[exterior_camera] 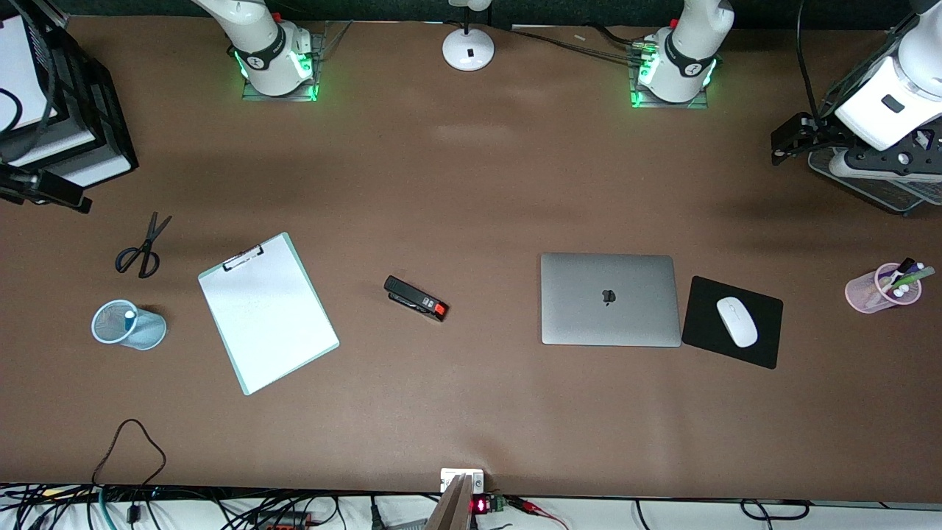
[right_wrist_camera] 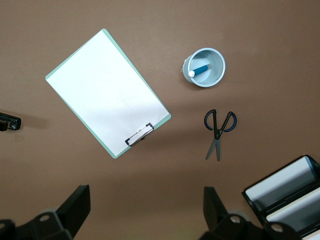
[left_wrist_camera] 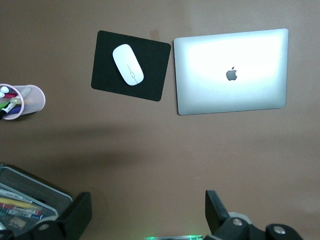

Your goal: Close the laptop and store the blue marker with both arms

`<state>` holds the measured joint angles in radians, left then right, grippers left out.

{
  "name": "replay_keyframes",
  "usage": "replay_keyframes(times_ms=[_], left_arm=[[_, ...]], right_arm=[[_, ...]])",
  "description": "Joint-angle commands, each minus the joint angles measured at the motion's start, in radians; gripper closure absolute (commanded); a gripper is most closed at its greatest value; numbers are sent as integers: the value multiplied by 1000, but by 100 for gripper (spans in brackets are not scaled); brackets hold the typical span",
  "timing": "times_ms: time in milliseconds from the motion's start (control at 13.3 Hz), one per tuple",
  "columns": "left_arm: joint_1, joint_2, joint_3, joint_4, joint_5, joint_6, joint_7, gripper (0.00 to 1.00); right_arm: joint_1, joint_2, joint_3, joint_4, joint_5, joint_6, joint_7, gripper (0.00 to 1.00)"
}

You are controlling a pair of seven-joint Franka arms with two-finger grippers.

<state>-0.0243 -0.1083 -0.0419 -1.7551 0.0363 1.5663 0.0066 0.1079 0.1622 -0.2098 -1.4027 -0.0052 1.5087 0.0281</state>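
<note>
The silver-grey laptop (exterior_camera: 609, 298) lies closed and flat, apple logo up, toward the left arm's end of the table; it also shows in the left wrist view (left_wrist_camera: 232, 70). The blue marker (right_wrist_camera: 201, 70) stands white cap up in a light blue mesh cup (exterior_camera: 129, 324) toward the right arm's end; only its cap (exterior_camera: 130, 315) shows in the front view. My left gripper (left_wrist_camera: 147, 205) is open and empty, high over bare table beside a mesh tray. My right gripper (right_wrist_camera: 145, 200) is open and empty, high over bare table beside a black paper tray. Both arms are drawn back.
A black mouse pad (exterior_camera: 758, 346) with a white mouse (exterior_camera: 737, 322) lies beside the laptop. A pink pen cup (exterior_camera: 882, 288), mesh tray (left_wrist_camera: 30, 205), clipboard (exterior_camera: 267, 313), scissors (exterior_camera: 143, 248), stapler (exterior_camera: 416, 298), black paper tray (exterior_camera: 73, 110) and lamp base (exterior_camera: 468, 50) stand around.
</note>
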Motion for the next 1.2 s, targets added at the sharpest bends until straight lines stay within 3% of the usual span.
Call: replay_keyframes(times_ms=[0,150,1124], left_arm=[[7,-8,-3,6,16,-12,12,0],[6,-8,-4,6,16,-12,12,0],[7,-8,-3,5,16,-14,12,0]], right_arm=[[9,-94,-8,-155,-9,100,-11,0],[12,-131,-8,-213,-9,119,-14,0],[12,-150,-5,-170,-12,56,-68,0]])
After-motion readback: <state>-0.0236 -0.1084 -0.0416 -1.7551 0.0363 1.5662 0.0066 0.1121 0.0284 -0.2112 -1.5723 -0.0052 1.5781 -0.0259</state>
